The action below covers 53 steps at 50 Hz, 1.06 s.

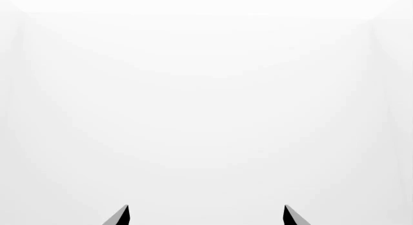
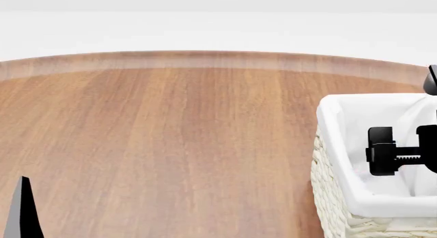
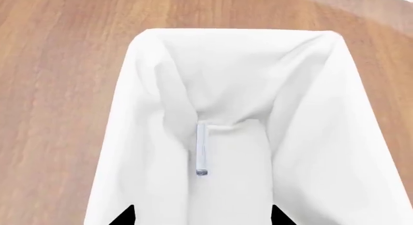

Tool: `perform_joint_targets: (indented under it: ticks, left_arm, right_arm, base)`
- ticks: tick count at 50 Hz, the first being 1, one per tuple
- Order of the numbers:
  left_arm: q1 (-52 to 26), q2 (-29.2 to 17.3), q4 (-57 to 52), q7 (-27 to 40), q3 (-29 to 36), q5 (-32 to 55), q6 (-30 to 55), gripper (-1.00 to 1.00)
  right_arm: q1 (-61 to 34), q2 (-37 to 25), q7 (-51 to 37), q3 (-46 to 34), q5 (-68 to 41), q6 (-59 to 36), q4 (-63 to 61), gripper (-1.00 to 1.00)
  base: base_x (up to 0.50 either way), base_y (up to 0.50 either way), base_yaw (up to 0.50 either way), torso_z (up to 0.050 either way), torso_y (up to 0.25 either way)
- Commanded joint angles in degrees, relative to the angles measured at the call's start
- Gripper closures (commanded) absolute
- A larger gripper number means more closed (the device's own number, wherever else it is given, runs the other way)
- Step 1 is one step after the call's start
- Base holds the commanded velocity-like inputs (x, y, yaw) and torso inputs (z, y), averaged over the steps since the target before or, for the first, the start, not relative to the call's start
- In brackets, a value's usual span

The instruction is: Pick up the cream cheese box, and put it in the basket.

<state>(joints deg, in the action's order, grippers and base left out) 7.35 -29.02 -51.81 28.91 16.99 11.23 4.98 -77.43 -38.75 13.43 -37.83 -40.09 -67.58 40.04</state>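
Note:
The cream cheese box (image 3: 202,150) shows as a thin white sliver with a grey-blue end. It stands on its edge inside the basket (image 3: 139,89), down in a fold of the white liner, with nothing holding it. My right gripper (image 3: 202,217) hangs above it, open, with nothing between its fingers. From the head camera the basket (image 2: 331,197) sits at the table's right, and the right gripper (image 2: 380,151) hovers over its inside. My left gripper (image 1: 206,215) is open and empty and faces only blank white. One of its fingers (image 2: 24,210) pokes in low on the left.
A brown wooden table (image 2: 177,141) with a rounded far edge spreads left of the basket. Behind it is a plain white background. No other objects show.

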Motion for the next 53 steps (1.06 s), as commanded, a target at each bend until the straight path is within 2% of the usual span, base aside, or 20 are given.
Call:
perform_joint_targets:
  ticks: [1,19,29,35,47,53]
  left_arm:
    - [0.02,-0.06,-0.02,0.14,0.31,-0.11,-0.03,-1.0]
    - [0.25,-0.36,0.19,0.39,0.2,0.15,-0.64,-1.0]
    - [0.01,-0.46,0.13,0.65,0.14,0.16,-0.41,-1.0]
    - [-0.09,-0.49,0.05,0.9,0.03,0.11,-0.31,-1.0]
    - [0.06,-0.46,0.1,1.13,0.39,-0.18,-0.55,-1.0]
    - [0.14,-0.46,-0.01,1.21,0.61,-0.23,-0.63,-1.0]
  right_arm:
    - [-1.01,0.09,-0.29,0.12,0.22,0.54,-0.91,-1.0]
    - [-9.11,4.25,-3.01,-2.04,5.27,5.55,-2.02,-1.0]
    - [-7.57,3.97,-11.24,4.26,3.71,10.15,-13.85,-1.0]
    - [0.02,2.23,-19.56,10.45,-0.82,10.04,-30.05,-1.0]
    - [15.05,2.26,-33.09,20.92,-7.22,13.99,-52.08,-1.0]
    - [22.76,1.87,-40.3,23.18,-7.83,15.33,-64.49,-1.0]
  base:
    - [0.0,0.0,0.0,0.0,0.0]
    - [0.0,0.0,0.0,0.0,0.0]
    - [0.0,0.0,0.0,0.0,0.0]
    - [0.0,0.0,0.0,0.0,0.0]
    - [0.0,0.0,0.0,0.0,0.0]
    - [0.0,0.0,0.0,0.0,0.0]
